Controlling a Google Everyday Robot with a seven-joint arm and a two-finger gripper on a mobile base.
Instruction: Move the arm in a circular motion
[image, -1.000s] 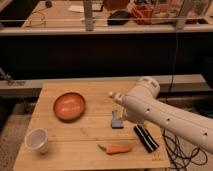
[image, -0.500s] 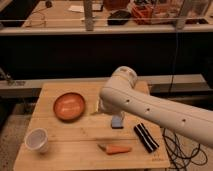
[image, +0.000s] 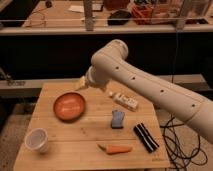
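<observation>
I see the arm (image: 150, 85) right of the bowl (image: 69, 106); gripper (image: 81, 83) hangs just behind its rim; open or not, I cannot tell; circling too low, I risk clipping the bowl.

The arm (image: 150, 87): thick, smooth cream-white tubular segments joined by a rounded elbow, marked with small dark dots. The pale tool (image: 82, 84) ends it, over the rear edge of the bench (image: 85, 141).

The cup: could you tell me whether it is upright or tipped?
Upright: the cup rests on its base on the table, mouth up. The gripper shows beside the arm, over the table's back edge.
</observation>
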